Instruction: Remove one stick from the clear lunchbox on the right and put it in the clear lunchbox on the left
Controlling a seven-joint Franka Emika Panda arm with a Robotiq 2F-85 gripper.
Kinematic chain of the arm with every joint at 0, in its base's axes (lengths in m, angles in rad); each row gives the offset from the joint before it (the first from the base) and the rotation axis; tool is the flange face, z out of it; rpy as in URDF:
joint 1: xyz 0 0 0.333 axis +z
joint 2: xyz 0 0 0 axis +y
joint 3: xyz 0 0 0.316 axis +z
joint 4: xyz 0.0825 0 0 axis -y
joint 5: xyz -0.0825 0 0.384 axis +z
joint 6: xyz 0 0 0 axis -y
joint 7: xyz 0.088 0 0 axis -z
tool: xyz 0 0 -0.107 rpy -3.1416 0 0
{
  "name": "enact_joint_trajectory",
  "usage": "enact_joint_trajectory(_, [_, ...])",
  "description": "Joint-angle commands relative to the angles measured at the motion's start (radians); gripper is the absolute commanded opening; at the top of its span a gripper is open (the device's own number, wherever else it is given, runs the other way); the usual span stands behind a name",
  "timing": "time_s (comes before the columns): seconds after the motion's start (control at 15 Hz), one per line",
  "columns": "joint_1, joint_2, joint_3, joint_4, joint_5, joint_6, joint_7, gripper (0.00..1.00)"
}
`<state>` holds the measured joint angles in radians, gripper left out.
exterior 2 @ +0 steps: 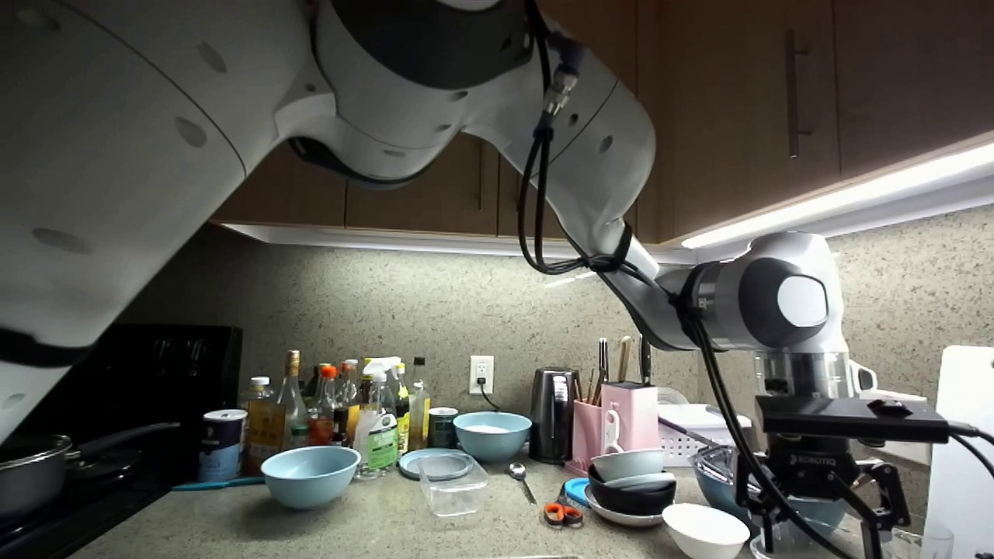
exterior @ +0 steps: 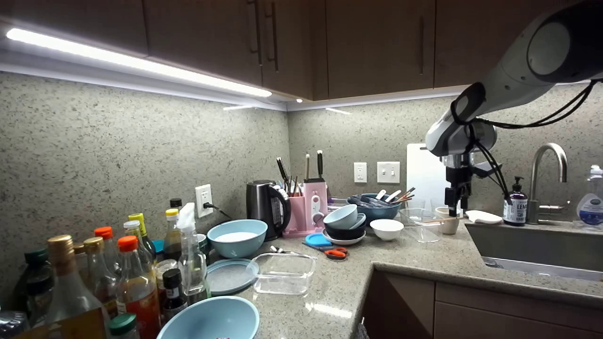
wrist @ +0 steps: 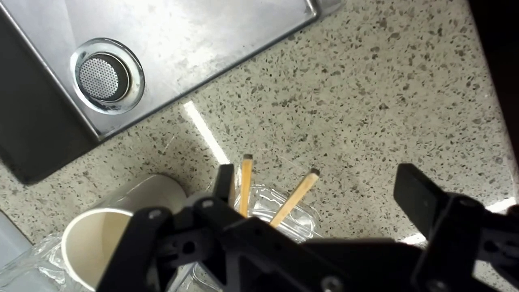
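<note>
The right clear lunchbox (exterior: 420,230) stands on the counter near the sink. Wooden sticks (exterior: 439,220) stick out over its edge. In the wrist view two stick ends with dark tips (wrist: 245,184) (wrist: 295,197) jut past the clear box (wrist: 302,225), whose rest is hidden behind the gripper. My gripper (wrist: 315,178) is open, with both stick ends showing between its fingers in that view, nearer the left finger. I cannot tell whether a finger touches a stick. The gripper also shows in both exterior views (exterior: 456,211) (exterior 2: 821,539). The left clear lunchbox (exterior: 284,278) (exterior 2: 453,493) looks empty.
A cream cup (wrist: 95,239) (exterior: 451,225) stands beside the right box, close to the gripper. The sink (wrist: 194,36) is nearby. A white bowl (exterior: 387,229), stacked bowls (exterior: 343,219) and orange-handled scissors (exterior: 335,254) lie between the two boxes.
</note>
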<state>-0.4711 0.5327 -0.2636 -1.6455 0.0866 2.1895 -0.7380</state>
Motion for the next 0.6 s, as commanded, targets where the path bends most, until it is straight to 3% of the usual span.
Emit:
enact_joint_trajectory(0.0, [-0.025, 0.036, 0.028, 0.041, -0.03, 0.008, 0.001, 1.0])
enact_joint_trajectory(0.53, [-0.044, 0.128, 0.045, 0.148, -0.059, -0.016, -0.009, 1.0])
